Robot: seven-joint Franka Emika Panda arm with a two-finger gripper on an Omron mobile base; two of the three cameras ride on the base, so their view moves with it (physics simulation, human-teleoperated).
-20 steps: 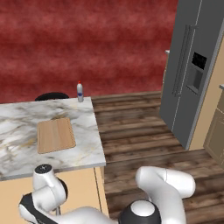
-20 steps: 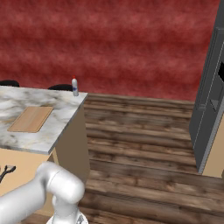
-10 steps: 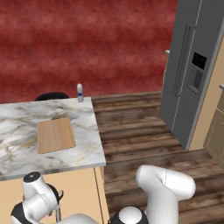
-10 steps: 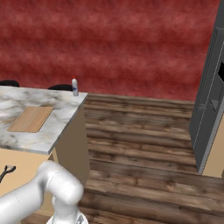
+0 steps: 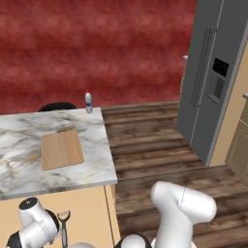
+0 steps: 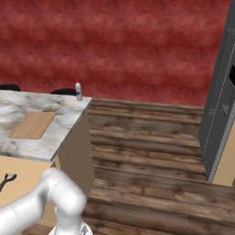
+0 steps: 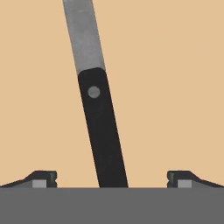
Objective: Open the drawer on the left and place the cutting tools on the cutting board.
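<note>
The knife [image 7: 103, 135] lies on the light-tan floor of the open drawer [image 7: 175, 87], black handle near me and grey blade pointing away. My gripper [image 7: 111, 180] hangs close above it, open, with the handle midway between the two fingertips [image 7: 42, 179] and touching neither. The dark Y-headed peeler [image 5: 63, 226] lies in the drawer [image 5: 89, 213] beside my wrist, and the right base view also has the peeler [image 6: 6, 181]. The cutting board [image 5: 61, 149] lies bare on the marble counter [image 5: 19, 169]. It is the same cutting board [image 6: 32, 125] in the right base view.
A small white bottle [image 5: 88, 101] stands at the counter's far corner. A grey fridge [image 5: 208, 82] rises at the right past the wooden floor [image 5: 145, 145]. Two dark stool tops [image 6: 64, 92] show behind the counter.
My wrist has sunk lower and slightly left into the drawer over the last second. The gripper has stayed open; the board and peeler have not moved.
</note>
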